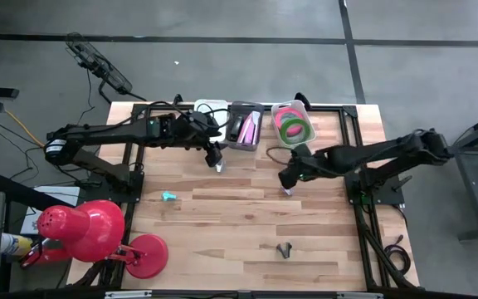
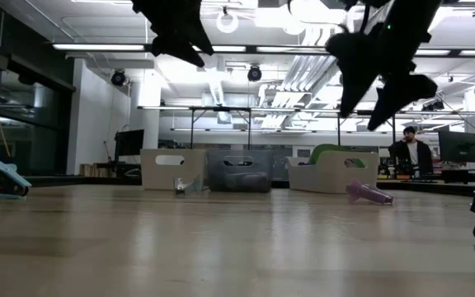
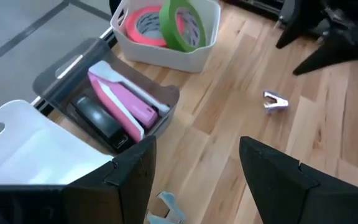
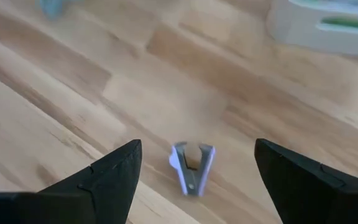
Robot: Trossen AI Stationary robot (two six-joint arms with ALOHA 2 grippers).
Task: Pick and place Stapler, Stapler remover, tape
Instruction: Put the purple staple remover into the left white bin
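Note:
A silver-and-lilac stapler remover (image 4: 192, 167) lies on the wood right under my right gripper (image 4: 197, 143), which hangs open above it with a finger on either side, not touching. My left gripper (image 3: 194, 149) hovers open in front of the bins, over a pale stapler remover (image 3: 166, 210) on the table. A pink stapler (image 3: 124, 102) and a black one (image 3: 98, 121) lie in the grey bin (image 1: 245, 124). Pink and green tape rolls (image 3: 166, 25) sit in the white bin (image 1: 293, 123) at the far edge.
An empty white bin (image 1: 210, 110) stands left of the grey one. A teal remover (image 1: 169, 196) lies left of centre and a dark one (image 1: 285, 248) near the front edge. A red lamp (image 1: 90, 228) fills the near left corner. The table's middle is bare wood.

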